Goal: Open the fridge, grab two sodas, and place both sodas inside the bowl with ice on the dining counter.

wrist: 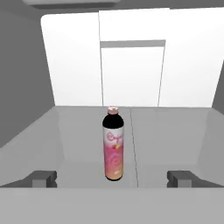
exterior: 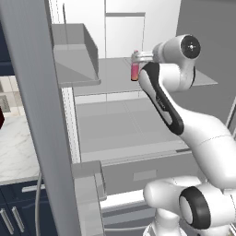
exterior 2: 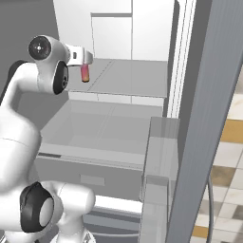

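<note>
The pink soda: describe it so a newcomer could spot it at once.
Inside the open fridge, look at the grey upper shelf against the white back wall. The pink soda stands upright there, alone between the fingertips of the open gripper; dark neck, swirled pink label.

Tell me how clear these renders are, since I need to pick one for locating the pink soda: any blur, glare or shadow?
Hand view: pink soda sharp and evenly lit, label legible, no glare, centred between the open gripper tips. Left base view: the bottle is small and soft-edged, partly behind the arm. Right base view: likewise small, tucked under the hand; fridge shelves flatly shaded, no hard shadows.
</note>
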